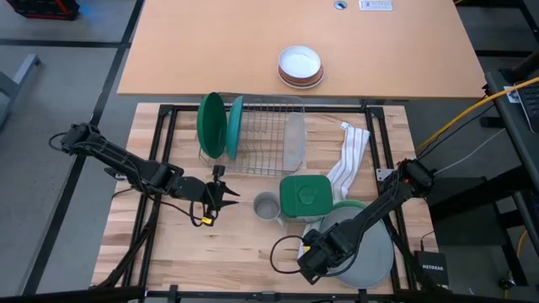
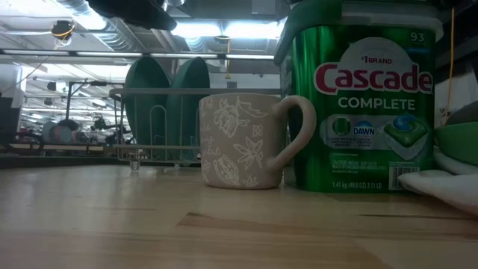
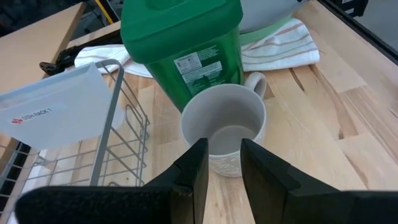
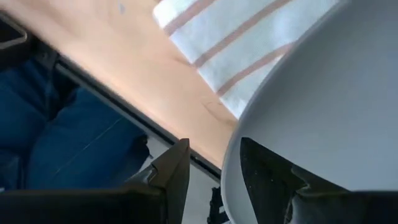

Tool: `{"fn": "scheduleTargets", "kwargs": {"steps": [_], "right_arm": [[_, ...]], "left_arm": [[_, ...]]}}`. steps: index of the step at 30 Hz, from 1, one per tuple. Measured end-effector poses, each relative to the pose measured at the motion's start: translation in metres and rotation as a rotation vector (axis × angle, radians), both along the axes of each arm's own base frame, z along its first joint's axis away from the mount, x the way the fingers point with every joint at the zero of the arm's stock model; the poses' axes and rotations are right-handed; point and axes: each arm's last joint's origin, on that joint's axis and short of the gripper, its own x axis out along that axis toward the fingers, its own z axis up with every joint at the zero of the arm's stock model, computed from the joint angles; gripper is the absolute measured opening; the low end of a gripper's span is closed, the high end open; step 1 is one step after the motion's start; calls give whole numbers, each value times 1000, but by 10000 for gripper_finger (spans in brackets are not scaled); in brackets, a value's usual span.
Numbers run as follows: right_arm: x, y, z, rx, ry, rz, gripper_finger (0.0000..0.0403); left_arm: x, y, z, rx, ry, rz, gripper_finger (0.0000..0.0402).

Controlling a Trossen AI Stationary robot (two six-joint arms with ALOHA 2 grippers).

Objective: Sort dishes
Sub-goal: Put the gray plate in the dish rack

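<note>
A dark green plate (image 1: 210, 122) and a teal plate (image 1: 235, 126) stand on edge in the left end of the wire rack (image 1: 269, 135). The grey plate (image 1: 370, 244) lies near the table's front right, on top of the light green plate (image 1: 352, 204). My right gripper (image 1: 313, 257) is at the grey plate's left edge, open and pointing steeply down, with one finger on either side of the rim. My left gripper (image 1: 226, 198) hangs open above the table, left of the grey mug (image 1: 266, 206), with nothing between its fingers (image 3: 199, 168). My right gripper (image 4: 214, 146) straddles the grey plate's rim (image 4: 229, 168) from above. A gap shows between one finger (image 4: 174, 171) and the rim. The other finger (image 4: 267, 174) stands over the plate's face (image 4: 323, 93); I cannot tell whether it touches.
A green detergent tub (image 1: 305, 195) stands between the mug and the plates. A striped towel (image 1: 349, 156) lies right of the rack. A pale plastic panel stands at the rack's right end. A white bowl (image 1: 301, 66) sits on the far table. A person's leg (image 4: 62, 137) shows past the table's edge.
</note>
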Motion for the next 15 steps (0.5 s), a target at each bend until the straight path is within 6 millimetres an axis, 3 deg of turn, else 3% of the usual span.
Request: {"fn": "scheduleTargets", "kwargs": {"steps": [15], "right_arm": [[-2, -3, -4, -76, 53, -137, 145]], "left_arm": [[-1, 0, -1, 3, 11, 1, 84]]}}
